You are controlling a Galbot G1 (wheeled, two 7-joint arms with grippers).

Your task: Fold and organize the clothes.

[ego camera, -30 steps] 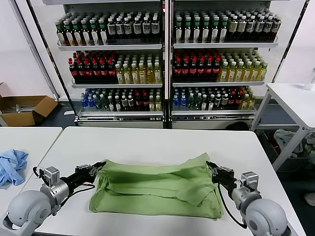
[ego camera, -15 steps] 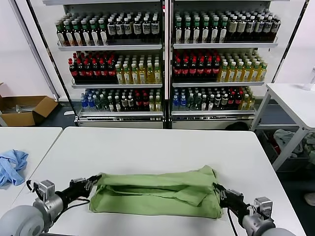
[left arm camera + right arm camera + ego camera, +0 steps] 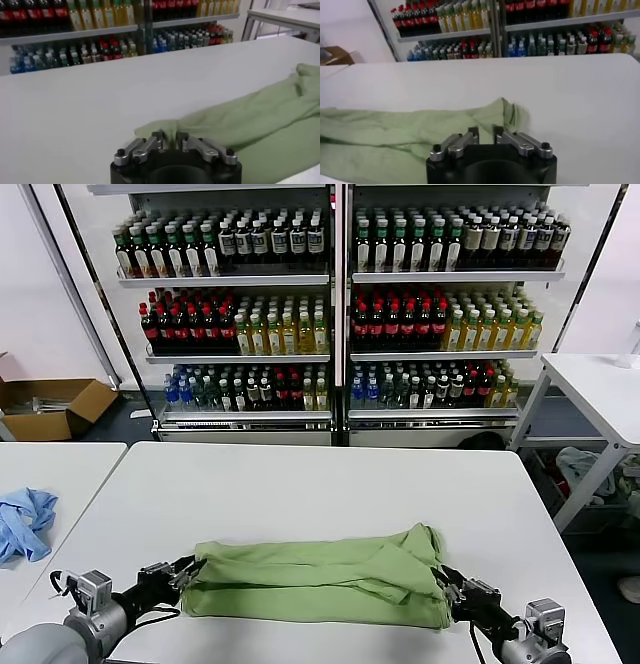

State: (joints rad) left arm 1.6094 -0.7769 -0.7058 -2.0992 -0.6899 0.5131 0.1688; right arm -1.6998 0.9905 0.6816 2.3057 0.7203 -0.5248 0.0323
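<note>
The green shirt (image 3: 315, 574) is lying folded lengthwise on the desk's (image 3: 300, 484) near edge. The left hand (image 3: 183, 569) and right hand (image 3: 447, 584) are each releasing an end, fingers opening. Cloth judged light, limp; corners are offering best hold.

Folded green shirt (image 3: 315, 576) on white table (image 3: 330, 484), left gripper (image 3: 186, 570) and right gripper (image 3: 447, 588) at its ends.

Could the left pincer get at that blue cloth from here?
Probably not now: the left pincer is just letting go of the green shirt, and the blue cloth lies apart on the neighbouring table.
</note>
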